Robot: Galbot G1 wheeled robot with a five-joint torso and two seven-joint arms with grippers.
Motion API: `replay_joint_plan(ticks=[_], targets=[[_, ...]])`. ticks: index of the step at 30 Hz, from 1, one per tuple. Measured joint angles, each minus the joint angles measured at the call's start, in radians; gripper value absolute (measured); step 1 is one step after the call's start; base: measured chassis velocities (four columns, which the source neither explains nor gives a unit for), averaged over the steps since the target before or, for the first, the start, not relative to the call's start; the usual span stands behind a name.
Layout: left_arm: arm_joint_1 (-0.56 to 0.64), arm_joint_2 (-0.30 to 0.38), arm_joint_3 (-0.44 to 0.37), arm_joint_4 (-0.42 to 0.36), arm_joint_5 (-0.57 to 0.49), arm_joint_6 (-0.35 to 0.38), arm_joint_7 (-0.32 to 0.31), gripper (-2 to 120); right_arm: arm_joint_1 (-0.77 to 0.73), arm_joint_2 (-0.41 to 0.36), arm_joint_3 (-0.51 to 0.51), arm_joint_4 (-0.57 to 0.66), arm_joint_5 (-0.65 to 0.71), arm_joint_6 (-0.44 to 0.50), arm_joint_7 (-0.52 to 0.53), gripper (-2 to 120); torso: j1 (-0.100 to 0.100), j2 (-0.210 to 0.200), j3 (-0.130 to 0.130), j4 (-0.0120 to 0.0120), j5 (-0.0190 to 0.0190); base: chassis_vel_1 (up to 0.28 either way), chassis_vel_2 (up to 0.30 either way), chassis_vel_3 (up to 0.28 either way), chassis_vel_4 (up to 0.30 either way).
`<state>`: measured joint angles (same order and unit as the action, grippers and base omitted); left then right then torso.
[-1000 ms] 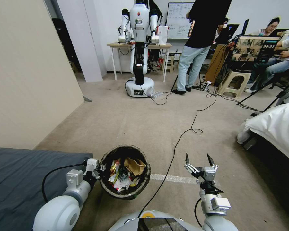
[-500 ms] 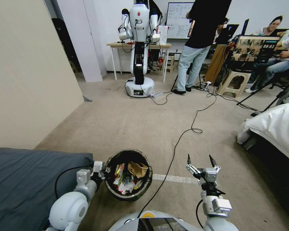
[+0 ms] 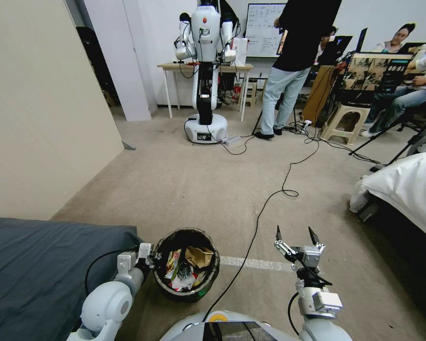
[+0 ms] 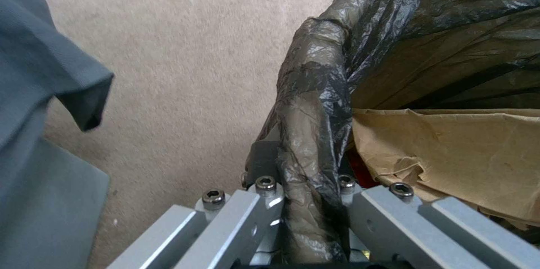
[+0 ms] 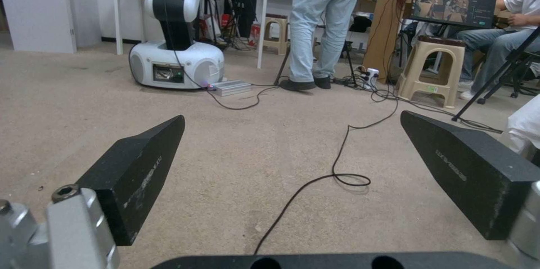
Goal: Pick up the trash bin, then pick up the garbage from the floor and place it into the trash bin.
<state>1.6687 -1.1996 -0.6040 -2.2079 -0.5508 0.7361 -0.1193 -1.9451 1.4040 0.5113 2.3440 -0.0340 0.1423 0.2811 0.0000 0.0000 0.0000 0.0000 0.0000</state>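
The trash bin [image 3: 162,277], round and lined with a dark bag, sits low in front of me, left of centre. Garbage [image 3: 183,271] lies inside it: coloured wrappers, white wads and a tan paper scrap [image 4: 450,151]. My left gripper [image 3: 151,258] is shut on the bin's near-left rim; the left wrist view shows the fingers [image 4: 247,222] clamping the folded bag rim [image 4: 309,134]. I cannot tell whether the bin touches the carpet. My right gripper [image 3: 294,237] hangs open to the right of the bin, its black fingers [image 5: 135,172] wide apart above bare carpet.
A grey mattress [image 3: 42,265] lies at my left beside a beige wall [image 3: 42,118]. A black cable [image 3: 255,222] runs across the carpet between the grippers. White bedding [image 3: 407,189] is on the right. Another robot [image 3: 205,71], a stool [image 3: 348,121] and people stand farther back.
My left arm has lowered, and the bin it holds now looks smaller and lower in the head view. The right gripper has barely moved.
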Motion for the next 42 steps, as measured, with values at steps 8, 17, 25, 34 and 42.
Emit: replay_joint_plan(ticks=[8, 17, 25, 34, 42], targets=[[-0.008, 0.021, 0.008, 0.029, -0.015, -0.001, 0.005, 1, -0.004, -0.005, 0.001, 0.003, 0.002, 0.005, 0.002, 100, 0.0, 0.0, 0.0, 0.0, 0.0001, 0.0, 0.0, 0.0, 0.0], [-0.018, 0.022, 0.018, 0.064, -0.003, -0.003, 0.009, 16, -0.007, -0.004, 0.0, 0.003, 0.002, 0.012, 0.003, 100, 0.0, 0.0, 0.0, 0.0001, -0.0001, 0.0, 0.0, 0.0, 0.0], [-0.047, 0.012, 0.013, 0.074, 0.023, -0.002, 0.009, 44, -0.005, 0.0, -0.004, -0.007, -0.001, 0.014, 0.003, 100, 0.0, 0.0, 0.0, -0.0001, -0.0001, 0.0, 0.0, 0.0, 0.0], [-0.057, 0.006, -0.009, 0.053, 0.042, -0.002, 0.004, 76, -0.003, 0.002, -0.007, -0.009, -0.004, 0.014, 0.003, 100, 0.0, 0.0, 0.0, 0.0, 0.0, 0.0, 0.0, 0.0, 0.0], [-0.044, -0.008, -0.056, 0.006, 0.049, -0.001, -0.005, 99, -0.003, 0.001, -0.008, -0.01, -0.004, 0.014, 0.003, 100, 0.0, 0.0, 0.0, 0.0, 0.0001, 0.0, 0.0, 0.0, 0.0]])
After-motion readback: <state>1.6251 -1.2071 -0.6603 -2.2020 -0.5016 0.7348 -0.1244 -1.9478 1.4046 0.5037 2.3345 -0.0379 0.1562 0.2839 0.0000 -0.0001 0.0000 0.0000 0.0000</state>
